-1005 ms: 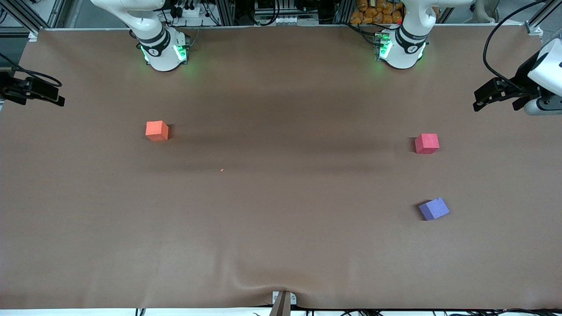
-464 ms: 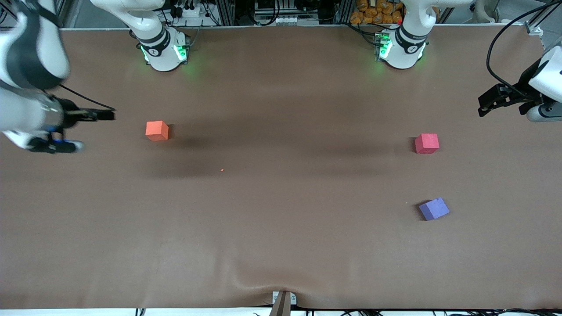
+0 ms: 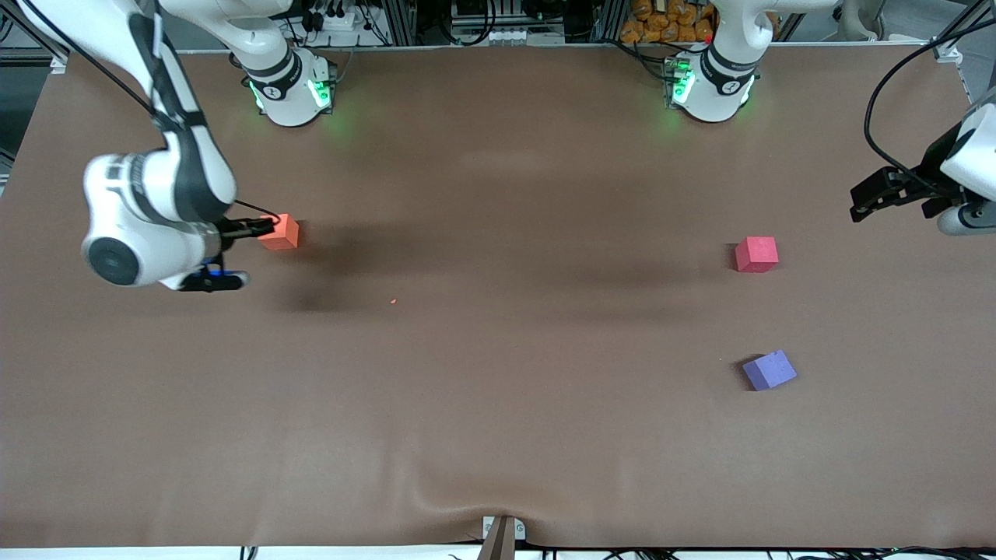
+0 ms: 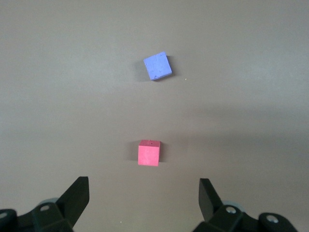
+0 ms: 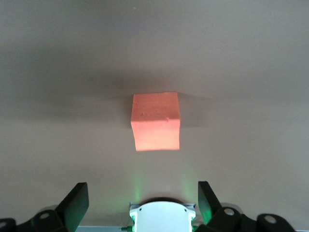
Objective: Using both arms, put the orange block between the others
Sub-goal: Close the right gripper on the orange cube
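While the right gripper [image 3: 264, 227] is hanging wide open by the orange block [image 3: 279, 232], around 9 o'clock from the red-pink cube [image 3: 756, 254], I'm guessing it's light squishy foam: pinch flat sides. Left gripper [image 3: 864, 201] is waiting open.

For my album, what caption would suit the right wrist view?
Open right gripper hanging above the orange block on the brown table, fingers apart.
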`<action>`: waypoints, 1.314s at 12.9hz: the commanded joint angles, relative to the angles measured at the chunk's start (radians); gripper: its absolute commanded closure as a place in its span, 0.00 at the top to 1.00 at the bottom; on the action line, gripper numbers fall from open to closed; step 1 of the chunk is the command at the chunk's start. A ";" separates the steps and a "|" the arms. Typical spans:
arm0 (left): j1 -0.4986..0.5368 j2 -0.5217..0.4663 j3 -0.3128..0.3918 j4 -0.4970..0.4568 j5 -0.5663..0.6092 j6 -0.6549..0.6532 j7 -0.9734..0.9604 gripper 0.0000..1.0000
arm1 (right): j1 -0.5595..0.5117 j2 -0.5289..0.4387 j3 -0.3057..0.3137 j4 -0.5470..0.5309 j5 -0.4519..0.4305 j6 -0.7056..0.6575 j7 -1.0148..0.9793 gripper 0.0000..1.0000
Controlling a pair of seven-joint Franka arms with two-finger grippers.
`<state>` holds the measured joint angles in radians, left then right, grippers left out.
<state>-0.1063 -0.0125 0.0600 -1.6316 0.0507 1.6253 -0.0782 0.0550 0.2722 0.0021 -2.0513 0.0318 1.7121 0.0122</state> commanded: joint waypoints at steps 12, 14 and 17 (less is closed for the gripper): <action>0.020 0.000 0.004 0.038 0.005 -0.005 0.009 1.00 | -0.017 0.133 -0.002 -0.156 -0.007 0.202 -0.037 0.50; 0.042 -0.001 0.003 0.033 -0.024 -0.012 0.009 1.00 | -0.020 0.127 -0.001 -0.156 0.023 0.199 -0.040 0.09; 0.062 -0.009 0.001 0.033 -0.034 -0.019 0.028 1.00 | -0.009 0.128 0.001 -0.092 0.083 0.207 -0.109 0.06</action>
<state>-0.0577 -0.0037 0.0677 -1.5959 0.0360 1.6227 -0.0696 0.0486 0.4059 -0.0052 -2.1870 0.0689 1.9151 -0.0444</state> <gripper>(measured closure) 0.000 0.396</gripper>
